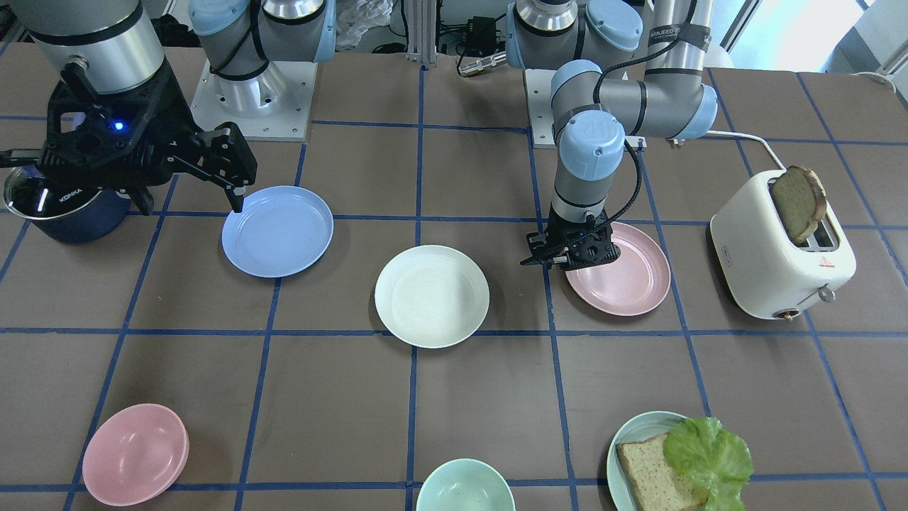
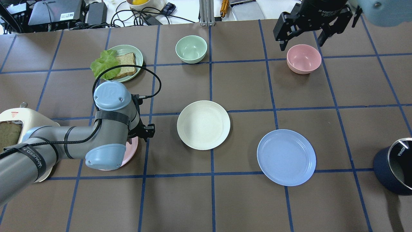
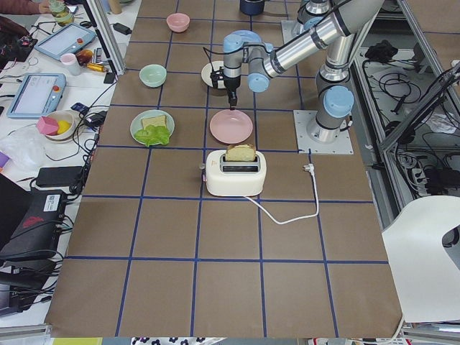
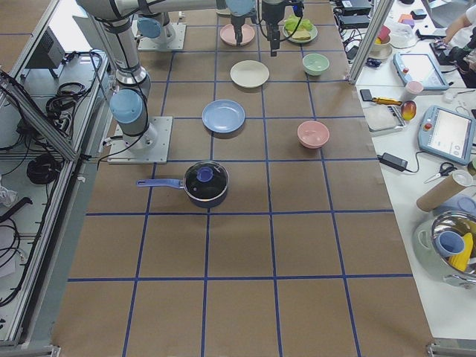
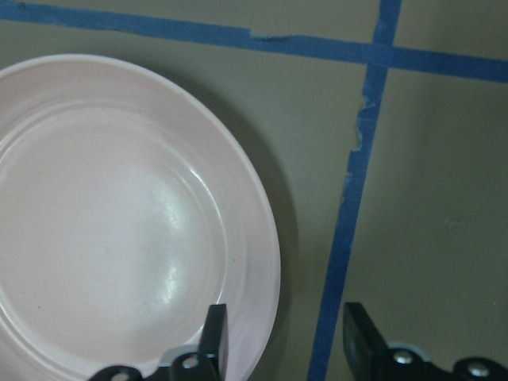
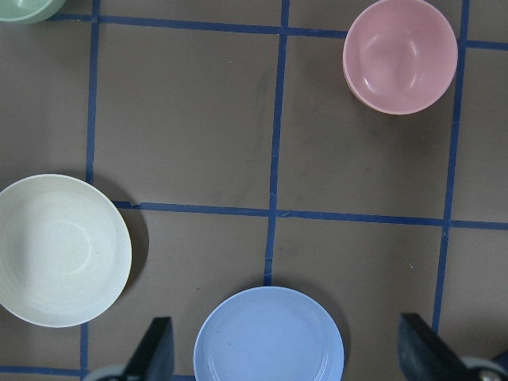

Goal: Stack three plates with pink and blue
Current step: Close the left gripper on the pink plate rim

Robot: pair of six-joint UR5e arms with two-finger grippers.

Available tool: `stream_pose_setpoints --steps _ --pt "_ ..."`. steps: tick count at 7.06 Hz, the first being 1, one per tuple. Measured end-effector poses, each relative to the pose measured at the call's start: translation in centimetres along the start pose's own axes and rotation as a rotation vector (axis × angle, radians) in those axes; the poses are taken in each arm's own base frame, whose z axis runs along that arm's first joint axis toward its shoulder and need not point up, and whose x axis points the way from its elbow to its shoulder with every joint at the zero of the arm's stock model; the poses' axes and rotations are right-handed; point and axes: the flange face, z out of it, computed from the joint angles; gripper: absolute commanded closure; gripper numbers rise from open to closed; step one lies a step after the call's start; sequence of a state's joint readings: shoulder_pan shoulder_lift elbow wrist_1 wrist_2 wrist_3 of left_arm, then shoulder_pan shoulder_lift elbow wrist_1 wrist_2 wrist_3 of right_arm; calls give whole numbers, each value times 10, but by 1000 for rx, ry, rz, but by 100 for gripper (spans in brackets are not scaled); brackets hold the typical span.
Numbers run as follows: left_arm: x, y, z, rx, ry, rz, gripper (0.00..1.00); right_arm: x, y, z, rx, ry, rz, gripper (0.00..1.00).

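We see a brown counter (image 2: 244, 206) ruled into squares by blue tape. Three plates lie flat on it in a loose row, none touching. The pink plate (image 1: 628, 273) is near the white toaster (image 1: 777, 262), the cream-white plate (image 2: 203, 125) in the middle, and the blue plate (image 2: 286, 157) toward the dark blue pot (image 4: 206, 184). Along the far side from the robot we find a pink bowl (image 2: 303, 58), a pale green bowl (image 2: 191, 48) and a pale green plate (image 2: 125, 49). The toaster's white cord (image 3: 287, 215) trails across the counter.
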State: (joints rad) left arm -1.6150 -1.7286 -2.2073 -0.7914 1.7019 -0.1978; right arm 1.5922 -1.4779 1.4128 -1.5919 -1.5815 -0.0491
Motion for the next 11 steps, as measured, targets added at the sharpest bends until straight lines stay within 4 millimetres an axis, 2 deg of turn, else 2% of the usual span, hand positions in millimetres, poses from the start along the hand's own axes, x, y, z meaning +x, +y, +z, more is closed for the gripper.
stream_pose_setpoints --steps 5,6,7,11 --pt "1 -2 6 5 -43 62 48 0 0 0 0 2 1 0" --pt "1 -2 8 5 -52 72 54 0 1 0 0 2 1 0" --pt "1 -3 9 7 -55 78 69 0 1 -1 0 3 1 0" --pt "2 -6 14 10 -59 78 72 0 3 1 -20 2 1 0"
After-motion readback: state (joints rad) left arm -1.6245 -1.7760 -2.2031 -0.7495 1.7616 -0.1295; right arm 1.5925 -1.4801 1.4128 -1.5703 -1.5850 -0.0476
